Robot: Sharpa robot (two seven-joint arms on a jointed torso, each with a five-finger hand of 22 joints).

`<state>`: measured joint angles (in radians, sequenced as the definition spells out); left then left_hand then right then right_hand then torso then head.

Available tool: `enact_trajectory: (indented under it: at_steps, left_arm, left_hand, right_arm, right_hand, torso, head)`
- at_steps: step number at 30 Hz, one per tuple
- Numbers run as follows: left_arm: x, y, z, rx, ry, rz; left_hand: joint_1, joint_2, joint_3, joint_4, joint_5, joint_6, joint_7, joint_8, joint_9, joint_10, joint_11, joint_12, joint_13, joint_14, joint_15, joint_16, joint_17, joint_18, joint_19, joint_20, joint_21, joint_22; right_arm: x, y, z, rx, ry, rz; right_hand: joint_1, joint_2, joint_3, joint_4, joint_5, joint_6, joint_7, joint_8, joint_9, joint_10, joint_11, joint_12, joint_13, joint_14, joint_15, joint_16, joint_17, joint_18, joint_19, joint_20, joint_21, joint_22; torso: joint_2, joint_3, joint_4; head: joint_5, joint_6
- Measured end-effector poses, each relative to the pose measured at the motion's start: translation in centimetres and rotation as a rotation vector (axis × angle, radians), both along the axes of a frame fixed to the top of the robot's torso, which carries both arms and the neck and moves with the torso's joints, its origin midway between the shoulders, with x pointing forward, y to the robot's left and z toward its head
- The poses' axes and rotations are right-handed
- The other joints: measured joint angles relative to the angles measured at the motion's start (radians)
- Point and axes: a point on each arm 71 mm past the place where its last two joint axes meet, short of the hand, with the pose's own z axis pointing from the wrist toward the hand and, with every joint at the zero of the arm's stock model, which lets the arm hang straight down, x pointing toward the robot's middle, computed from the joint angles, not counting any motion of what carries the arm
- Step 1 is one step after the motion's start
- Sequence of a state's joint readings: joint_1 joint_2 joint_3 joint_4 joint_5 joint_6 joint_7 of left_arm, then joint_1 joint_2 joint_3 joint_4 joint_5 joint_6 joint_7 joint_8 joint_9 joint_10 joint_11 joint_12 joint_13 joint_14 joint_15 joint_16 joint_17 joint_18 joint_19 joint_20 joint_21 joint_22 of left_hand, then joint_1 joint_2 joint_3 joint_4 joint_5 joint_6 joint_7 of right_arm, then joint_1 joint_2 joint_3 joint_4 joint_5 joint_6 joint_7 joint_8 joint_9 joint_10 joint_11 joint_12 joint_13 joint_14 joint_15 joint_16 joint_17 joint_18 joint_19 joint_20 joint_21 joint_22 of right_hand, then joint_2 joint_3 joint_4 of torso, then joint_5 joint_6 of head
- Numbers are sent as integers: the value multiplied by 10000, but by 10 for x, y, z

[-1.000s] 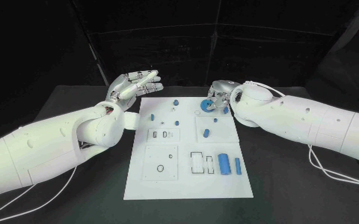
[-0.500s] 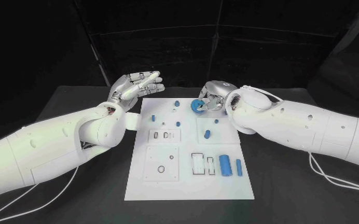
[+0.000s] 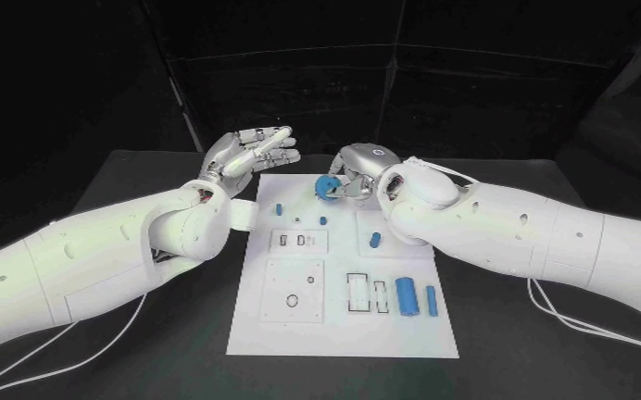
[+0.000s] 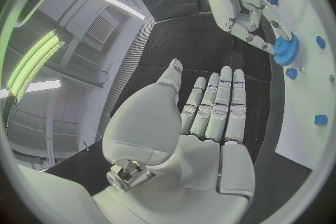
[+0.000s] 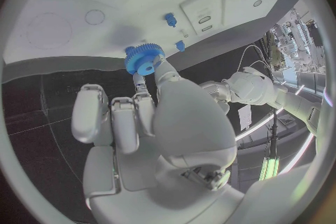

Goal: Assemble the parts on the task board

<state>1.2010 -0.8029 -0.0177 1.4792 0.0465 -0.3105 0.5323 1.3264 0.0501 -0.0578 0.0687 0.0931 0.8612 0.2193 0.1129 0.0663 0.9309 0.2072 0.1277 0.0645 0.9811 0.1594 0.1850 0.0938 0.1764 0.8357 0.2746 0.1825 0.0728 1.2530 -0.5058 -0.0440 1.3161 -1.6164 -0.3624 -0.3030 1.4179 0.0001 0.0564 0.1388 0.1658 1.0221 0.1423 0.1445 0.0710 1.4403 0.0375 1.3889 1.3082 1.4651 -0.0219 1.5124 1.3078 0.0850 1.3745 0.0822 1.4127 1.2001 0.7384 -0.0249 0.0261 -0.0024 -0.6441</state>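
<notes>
I see the white task board (image 3: 341,326) lying mid-worktop (image 3: 133,187). My left hand (image 3: 250,153) hovers off its far left corner, fingers (image 4: 218,102) straight, empty. My right hand (image 3: 354,167) pinches the blue gear (image 3: 327,187) above the board's far edge.

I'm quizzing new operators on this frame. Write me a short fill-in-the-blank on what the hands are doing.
1. The blue gear is held by the ____ hand.
2. The left hand holds ____.
3. The gear is above the ____ end of the task board.
Missing words: right; nothing; far
</notes>
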Motion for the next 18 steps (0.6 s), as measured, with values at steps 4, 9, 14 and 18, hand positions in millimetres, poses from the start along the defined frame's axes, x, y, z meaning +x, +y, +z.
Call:
enact_trajectory:
  at_steps: [4, 9, 14, 18]
  left_arm:
    - [0, 0, 0, -2, 7, -11]
    - [0, -1, 0, -1, 11, -13]
    - [0, -2, 0, -8, 15, -34]
    - [0, -3, 0, -14, 20, -53]
  left_hand:
    - [0, 0, 0, 0, 0, 0, 0, 0, 0, 0, 0, 0, 0, 0, 0, 0, 0, 0, 0, 0, 0, -4]
    - [0, 0, 0, 0, 0, 0, 0, 0, 0, 0, 0, 0, 0, 0, 0, 0, 0, 0, 0, 0, 0, -8]
    - [0, 0, 0, 0, 0, 0, 0, 0, 0, 0, 0, 0, 0, 0, 0, 0, 1, 1, 36, 36, 0, -7]
    - [0, 0, 0, 0, 0, 0, 0, 0, 0, 0, 0, 0, 0, 0, 0, 0, 1, 1, 36, 35, 0, -7]
  right_arm:
    - [1, 10, -4, -103, -93, 81]
    - [3, 19, -7, -214, -158, 157]
    - [5, 26, -10, -356, -157, 191]
    - [7, 29, -13, -472, -106, 191]
  right_hand:
    - [-25, -26, 43, -43, 29, 3, -4, -28, -6, 0, 0, 0, -2, 0, 1, 0, -1, 0, 0, 0, 0, 0]
    - [-25, -26, 44, -43, 31, 8, -9, -37, -13, -1, 0, 0, -1, 0, 1, 0, -1, 1, 0, 0, 0, 14]
    - [-25, -27, 43, -43, 31, 9, -12, -79, -26, -1, 1, 0, 0, 0, 1, 0, -1, 0, 0, 0, 0, 14]
    - [-65, -67, 74, -13, 30, 9, -14, -94, -26, -40, 40, -38, -3, 0, 1, 0, -2, 1, 0, 0, 0, 14]
  torso:
    - [1, 0, 0]
    - [1, 2, -2]
    - [1, 7, -5]
    - [1, 14, -10]
  head:
    - [66, -10]
    - [92, -24]
    - [108, -40]
    - [126, -55]
